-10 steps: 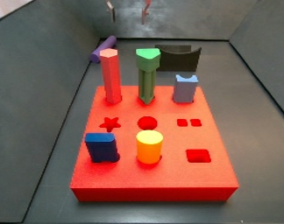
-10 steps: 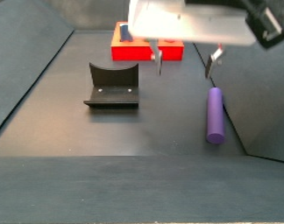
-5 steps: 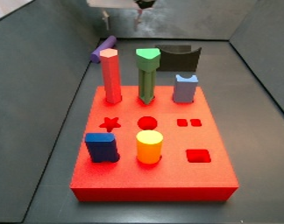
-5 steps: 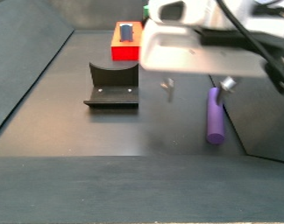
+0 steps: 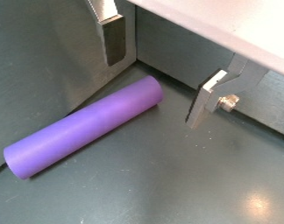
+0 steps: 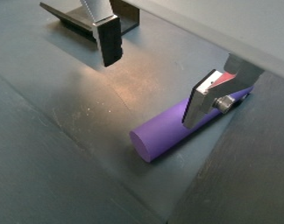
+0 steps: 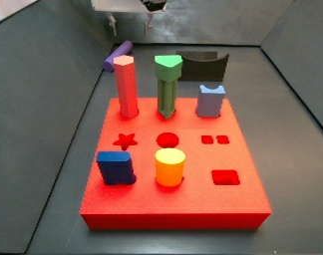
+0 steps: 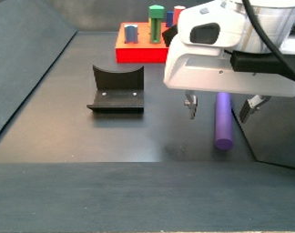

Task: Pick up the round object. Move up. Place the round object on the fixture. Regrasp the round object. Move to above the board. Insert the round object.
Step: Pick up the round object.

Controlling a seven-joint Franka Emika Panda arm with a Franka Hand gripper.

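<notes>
The round object (image 8: 222, 129) is a long purple peg lying flat on the dark floor close to a side wall; it also shows as the peg (image 5: 86, 129), the peg (image 6: 166, 133) and the peg (image 7: 119, 53). My gripper (image 8: 222, 110) hangs just above it, open, with one finger on each side and nothing held. Both wrist views show the gripper (image 5: 162, 72) and the gripper (image 6: 159, 73) with their plates wide apart over one end of the peg. The fixture (image 8: 116, 88) stands apart from it on the floor. The red board (image 7: 191, 184) lies further off.
On the board stand a tall red hexagonal peg (image 7: 126, 85), a green peg (image 7: 167, 85), a grey-blue notched peg (image 7: 211, 100), a blue block (image 7: 117, 167) and a short yellow cylinder (image 7: 169, 166). Sloping grey walls (image 8: 35, 68) close in the floor on each side.
The gripper has come down and shifted along the peg, from well above the floor to just over the purple peg. The peg has not moved.
</notes>
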